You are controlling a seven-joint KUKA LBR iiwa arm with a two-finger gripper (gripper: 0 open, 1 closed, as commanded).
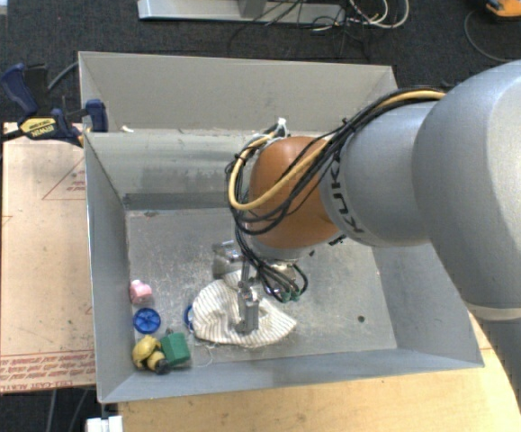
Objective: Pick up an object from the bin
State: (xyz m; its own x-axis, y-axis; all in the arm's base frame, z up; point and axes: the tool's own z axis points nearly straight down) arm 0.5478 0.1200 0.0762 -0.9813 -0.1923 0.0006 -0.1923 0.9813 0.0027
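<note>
My gripper (246, 315) reaches down near the bin's front, its metal fingers pressed onto a white striped cloth (215, 309) that lies crumpled on the floor there. The fingers stand close together with cloth bunched around them. A small blue piece (189, 315) peeks out at the cloth's left edge.
Along the bin's left front corner lie a pink block (140, 291), a blue round cap (146, 319), a yellow toy (146, 353) and a green block (175, 349). The arm with its orange cover and cables hangs over the bin's middle and right.
</note>
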